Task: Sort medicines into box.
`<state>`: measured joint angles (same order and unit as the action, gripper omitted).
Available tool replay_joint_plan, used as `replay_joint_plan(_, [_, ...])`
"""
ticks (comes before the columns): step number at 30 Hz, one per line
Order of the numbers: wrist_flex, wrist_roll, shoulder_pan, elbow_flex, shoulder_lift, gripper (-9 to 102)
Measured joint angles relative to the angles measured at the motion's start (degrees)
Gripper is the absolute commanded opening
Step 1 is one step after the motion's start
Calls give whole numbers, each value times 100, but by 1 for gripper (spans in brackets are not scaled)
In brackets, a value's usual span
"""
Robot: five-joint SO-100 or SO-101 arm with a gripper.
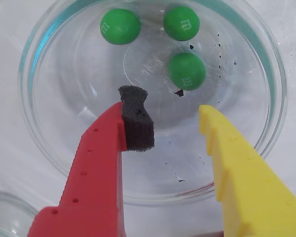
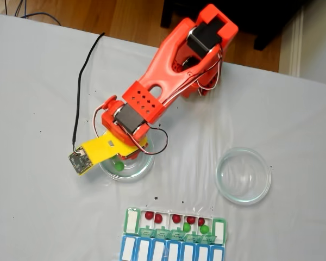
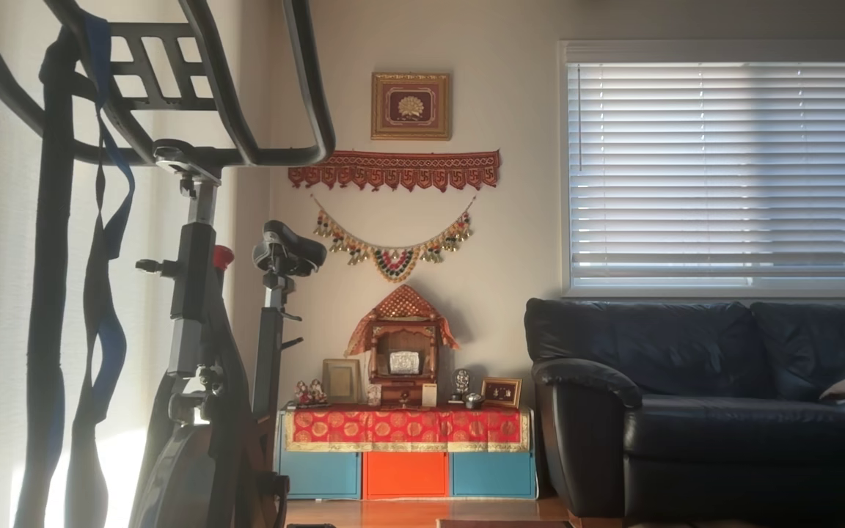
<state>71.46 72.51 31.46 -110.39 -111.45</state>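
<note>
Hovering over a glass dish (image 1: pixel 49 148), gripper (image 1: pixel 170 116) has fingers apart, nothing between them. Three green medicines (image 1: pixel 186 70) lie in that dish. Fixed view: five red medicines (image 2: pixel 176 218) and two green ones (image 2: pixel 204 229) sit in the box (image 2: pixel 131 220).

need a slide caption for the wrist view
Open pincer poised over a clear glass dish holding three green balls.

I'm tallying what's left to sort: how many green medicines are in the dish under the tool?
3 show in the wrist view: one upper left, one upper right, one below it nearer the centre. The open tool could hide others.
</note>
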Motion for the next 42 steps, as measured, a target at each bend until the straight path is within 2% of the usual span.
replay_joint_plan(11, [-378,0,0,-141,70,23])
replay_joint_plan(18, [-176,290,9,-141,114,29])
replay_joint_plan(25, [-360,475,79,-141,114,28])
replay_joint_plan(33, [-1028,475,70,-519,114,27])
replay_joint_plan(42, [-1134,475,35,-624,114,25])
